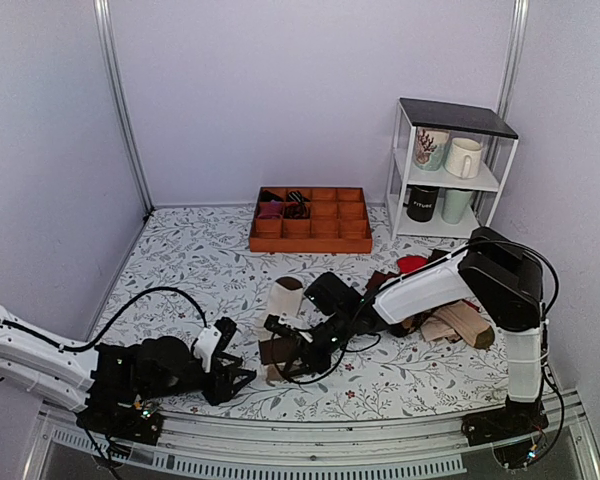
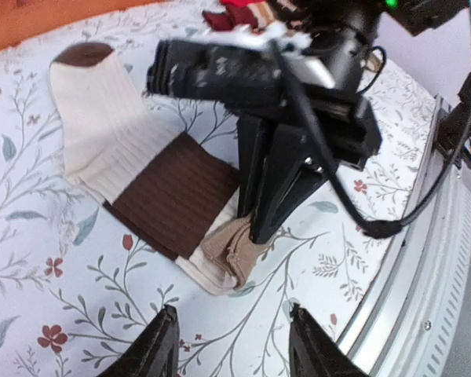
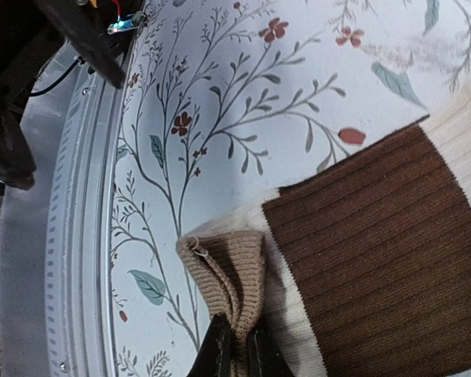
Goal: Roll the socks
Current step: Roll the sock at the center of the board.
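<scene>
The socks (image 2: 102,133) lie flat on the floral table, stacked: dark brown toe at the back, cream foot, wide brown band (image 2: 177,192), tan cuff (image 2: 228,253) nearest the front edge. In the top view the socks (image 1: 285,296) sit at centre front. My right gripper (image 3: 239,349) is shut on the tan cuff (image 3: 228,271), which is bunched and folded up between its tips; the left wrist view shows the same gripper (image 2: 261,229) standing on the cuff. My left gripper (image 2: 235,349) is open, just short of the cuff, nothing between its fingers. From above, the left gripper (image 1: 244,378) sits left of the right gripper (image 1: 284,366).
An orange-brown compartment tray (image 1: 310,238) stands at the back centre. A white shelf (image 1: 401,170) with mugs stands at the back right. A heap of other socks (image 1: 450,322) lies under the right arm. The metal front rail (image 2: 424,298) runs close to the cuff.
</scene>
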Controlling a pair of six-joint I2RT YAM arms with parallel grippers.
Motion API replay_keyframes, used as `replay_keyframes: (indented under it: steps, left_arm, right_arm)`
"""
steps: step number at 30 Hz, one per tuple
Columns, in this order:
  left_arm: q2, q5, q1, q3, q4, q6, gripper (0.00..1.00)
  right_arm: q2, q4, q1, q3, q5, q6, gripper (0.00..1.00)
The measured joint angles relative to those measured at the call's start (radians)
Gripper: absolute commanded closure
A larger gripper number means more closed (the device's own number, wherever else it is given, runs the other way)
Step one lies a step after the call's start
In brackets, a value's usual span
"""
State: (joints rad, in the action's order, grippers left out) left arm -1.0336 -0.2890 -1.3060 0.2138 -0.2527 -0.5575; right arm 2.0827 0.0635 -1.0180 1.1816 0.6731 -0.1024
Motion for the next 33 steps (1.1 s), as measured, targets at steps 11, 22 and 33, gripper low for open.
replay_keyframes:
  steps: [11, 22, 33]
  left_arm:
    - [-0.193, -0.072, -0.091, -0.044, -0.253, 0.311, 0.53]
    - [-0.376, -0.058, -0.118, 0.034, -0.412, 0.552, 0.51]
    - [-0.581, -0.006, -0.12, 0.076, -0.529, 0.646, 0.53]
  right_arm:
    - [0.07, 0.269, 0.023, 0.147, 0.138, 0.194, 0.96]
    - [0.093, 0.398, 0.031, 0.187, 0.19, 0.241, 0.96]
    - [0.118, 0.446, 0.037, 0.221, 0.22, 0.245, 0.95]
